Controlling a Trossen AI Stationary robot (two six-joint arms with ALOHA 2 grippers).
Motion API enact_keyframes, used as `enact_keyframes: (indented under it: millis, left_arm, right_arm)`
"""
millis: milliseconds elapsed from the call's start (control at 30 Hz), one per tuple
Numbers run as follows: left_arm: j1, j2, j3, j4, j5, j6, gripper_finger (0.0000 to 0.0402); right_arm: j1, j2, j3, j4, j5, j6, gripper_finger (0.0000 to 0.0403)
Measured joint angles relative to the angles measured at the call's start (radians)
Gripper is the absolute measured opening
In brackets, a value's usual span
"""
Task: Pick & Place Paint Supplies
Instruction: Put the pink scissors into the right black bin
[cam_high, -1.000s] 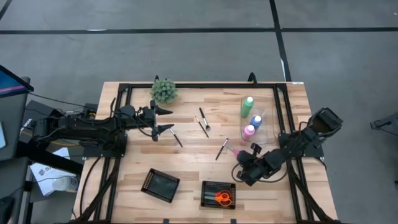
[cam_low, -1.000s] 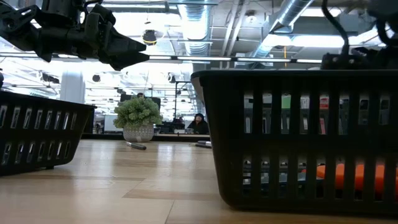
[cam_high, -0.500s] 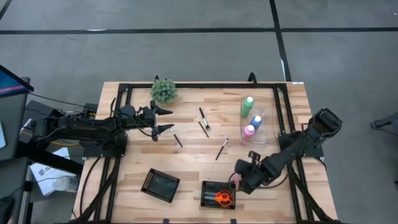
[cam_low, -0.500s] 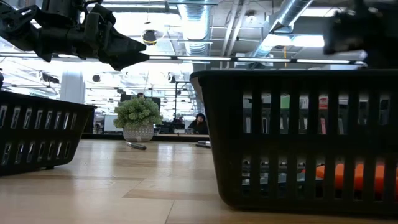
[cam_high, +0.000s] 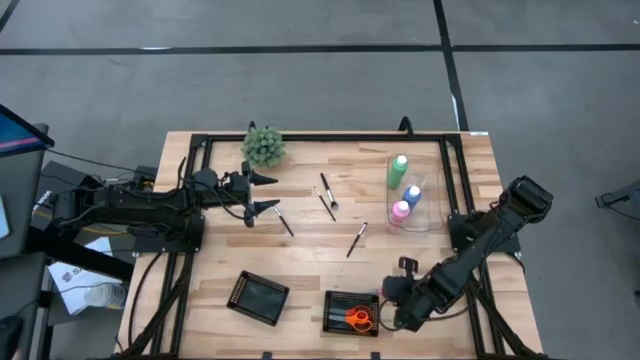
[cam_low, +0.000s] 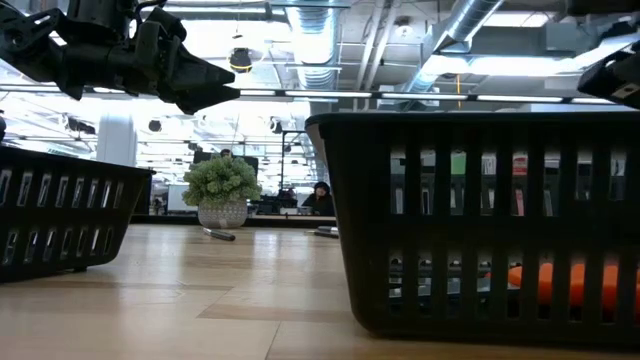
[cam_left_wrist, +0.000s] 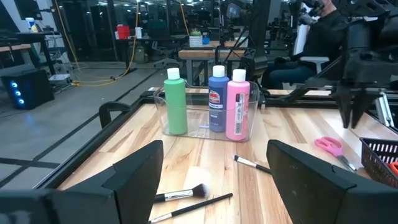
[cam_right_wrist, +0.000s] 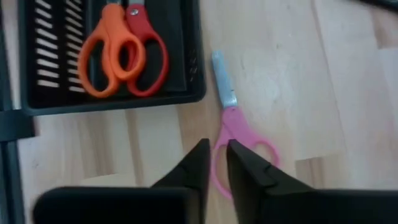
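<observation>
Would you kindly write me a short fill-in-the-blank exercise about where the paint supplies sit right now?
1. The orange scissors and red scissors lie inside a black ____.
2. The pink scissors lie on the bare wooden ____, beside the tray.
3. In the clear bin, the blue bottle stands between the green bottle and the ____ one.
4. The right claw hovers above the ____ scissors.

Missing words: tray; table; pink; pink
</observation>
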Motion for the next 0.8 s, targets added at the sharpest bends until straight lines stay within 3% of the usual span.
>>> enact_keyframes:
  millis: [267, 433, 600, 800]
  left_arm:
    - [0.0, 0.0, 0.0, 0.0, 0.0, 0.0, 0.028]
    - [0.0, 0.0, 0.0, -0.002, 0.0, 0.0, 0.028]
    - [0.0, 0.0, 0.0, -0.003, 0.0, 0.001, 0.028]
    - [0.0, 0.0, 0.0, -0.003, 0.0, 0.001, 0.028]
  right_arm:
    - [0.024, 0.037, 0.001, 0.011, -0.007, 0.006, 0.0156]
    - [0.035, 0.13, 0.001, -0.003, -0.017, 0.008, 0.0198]
    - [0.044, 0.203, 0.01, -0.017, -0.045, 0.01, 0.0197]
    - [0.042, 0.29, 0.107, -0.147, -0.069, 0.042, 0.0139]
